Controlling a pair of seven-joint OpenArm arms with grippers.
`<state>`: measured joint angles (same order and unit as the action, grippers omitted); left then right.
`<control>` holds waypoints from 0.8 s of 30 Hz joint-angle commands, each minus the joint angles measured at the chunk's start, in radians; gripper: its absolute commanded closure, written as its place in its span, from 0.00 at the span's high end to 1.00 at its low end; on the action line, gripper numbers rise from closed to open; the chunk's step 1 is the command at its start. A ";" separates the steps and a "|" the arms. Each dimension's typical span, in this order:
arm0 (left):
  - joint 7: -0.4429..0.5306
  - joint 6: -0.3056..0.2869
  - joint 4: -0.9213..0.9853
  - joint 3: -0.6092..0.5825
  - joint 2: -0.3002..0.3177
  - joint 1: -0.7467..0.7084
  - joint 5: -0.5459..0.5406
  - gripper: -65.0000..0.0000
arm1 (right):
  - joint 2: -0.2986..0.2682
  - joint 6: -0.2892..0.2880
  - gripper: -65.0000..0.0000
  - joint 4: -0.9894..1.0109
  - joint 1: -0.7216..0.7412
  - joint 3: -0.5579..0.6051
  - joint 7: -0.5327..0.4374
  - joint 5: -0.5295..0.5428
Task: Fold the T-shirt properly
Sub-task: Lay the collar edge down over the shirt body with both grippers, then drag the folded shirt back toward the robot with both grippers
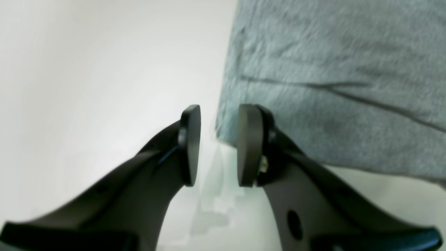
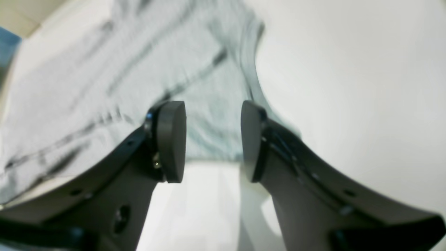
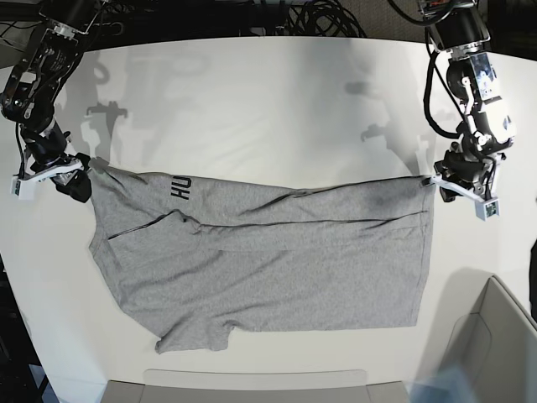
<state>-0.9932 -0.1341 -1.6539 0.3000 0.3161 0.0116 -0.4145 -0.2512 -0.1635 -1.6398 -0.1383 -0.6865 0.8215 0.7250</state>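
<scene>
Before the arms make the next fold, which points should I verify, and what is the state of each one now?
1. Left gripper released: ok, jaws apart, no cloth between them.
2. Right gripper released: ok, jaws apart, nothing pinched.
3. T-shirt fully on the white table: ok in the base view.
4. First fold lies flat: not ok, long creases run across the folded top part.
5. Black lettering hidden: not ok, part of it shows near the right gripper.
6. Lower sleeve tucked in: not ok, it sticks out at the bottom.
</scene>
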 commanded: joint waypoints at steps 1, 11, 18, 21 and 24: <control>0.030 -0.014 -0.035 0.005 0.013 0.008 -0.007 0.30 | -0.023 -0.009 0.40 -0.020 -0.002 -0.009 -0.029 0.015; 0.018 -0.100 -0.038 0.049 0.004 -0.022 -0.007 0.30 | -0.043 -0.100 0.40 0.238 0.050 -0.118 -0.035 0.011; 0.018 -0.098 -0.036 0.121 -0.050 -0.017 -0.002 0.30 | -0.132 -0.229 0.40 0.525 0.153 -0.103 -0.038 0.009; 0.017 -0.098 -0.038 0.163 -0.074 -0.015 -0.002 0.30 | -0.150 -0.253 0.40 0.580 0.173 -0.046 -0.038 0.009; 0.017 -0.098 -0.039 0.176 -0.079 -0.020 -0.004 0.30 | -0.152 -0.256 0.40 0.591 0.174 0.024 -0.038 0.011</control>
<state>-0.9939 -0.2287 -1.6726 0.4717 0.2237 -0.0193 -0.4110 -0.3847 -0.4126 -1.0409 0.0307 -0.6579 0.7715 0.7418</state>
